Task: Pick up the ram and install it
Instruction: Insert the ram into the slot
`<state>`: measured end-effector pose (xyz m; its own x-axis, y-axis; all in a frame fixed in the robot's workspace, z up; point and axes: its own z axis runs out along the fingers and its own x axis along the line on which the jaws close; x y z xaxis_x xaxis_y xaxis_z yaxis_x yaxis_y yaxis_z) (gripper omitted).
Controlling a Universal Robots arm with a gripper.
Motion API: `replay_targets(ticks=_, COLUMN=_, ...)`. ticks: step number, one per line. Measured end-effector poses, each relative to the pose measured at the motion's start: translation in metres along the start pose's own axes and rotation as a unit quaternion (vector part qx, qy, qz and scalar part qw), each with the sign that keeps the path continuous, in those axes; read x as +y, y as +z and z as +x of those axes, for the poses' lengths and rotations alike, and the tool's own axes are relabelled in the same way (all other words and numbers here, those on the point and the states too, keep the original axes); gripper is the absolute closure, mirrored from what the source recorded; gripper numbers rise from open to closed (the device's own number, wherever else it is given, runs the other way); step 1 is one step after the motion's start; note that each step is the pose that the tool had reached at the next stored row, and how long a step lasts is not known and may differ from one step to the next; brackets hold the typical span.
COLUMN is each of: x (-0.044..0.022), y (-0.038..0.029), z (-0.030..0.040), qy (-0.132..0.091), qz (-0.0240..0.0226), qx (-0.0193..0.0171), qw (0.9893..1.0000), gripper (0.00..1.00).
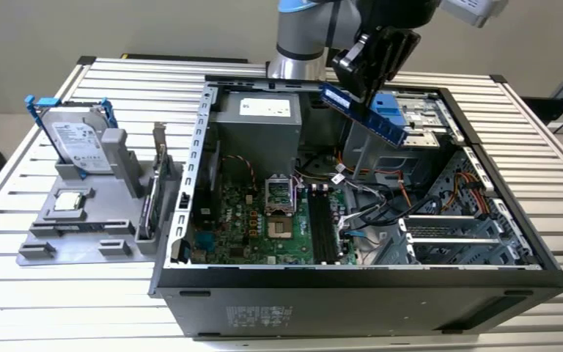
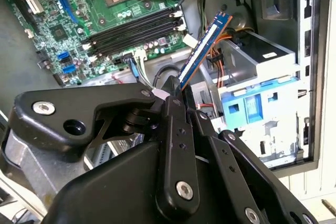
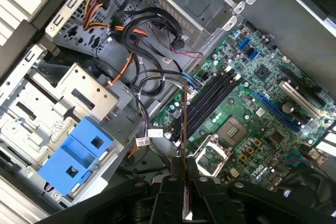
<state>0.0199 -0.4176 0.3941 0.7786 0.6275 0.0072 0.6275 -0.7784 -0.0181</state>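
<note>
My gripper (image 1: 363,89) is shut on the ram (image 1: 384,126), a long blue stick held tilted in the air over the back of the open computer case (image 1: 188,183). In both wrist views the ram (image 2: 203,48) (image 3: 185,124) sticks out from between the black fingers (image 2: 170,103) toward the motherboard. The black memory slots (image 1: 319,224) (image 2: 136,30) (image 3: 210,98) lie below it on the green board, beside the processor socket (image 1: 276,194). The ram is well above the slots and touches nothing else.
A blue drive caddy (image 1: 389,110) (image 3: 73,156) sits in the case near the ram, with loose orange and black cables (image 3: 142,66) around it. On the exterior view's left, a grey fixture (image 1: 76,227) holds a hard drive (image 1: 76,143) and an upright card (image 1: 156,183).
</note>
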Motion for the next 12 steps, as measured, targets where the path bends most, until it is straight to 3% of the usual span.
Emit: replay_targets(ticks=12, x=0.0, y=0.0, z=0.0, qy=0.044, qz=-0.0003, qx=0.0008, qw=0.999, gripper=1.0)
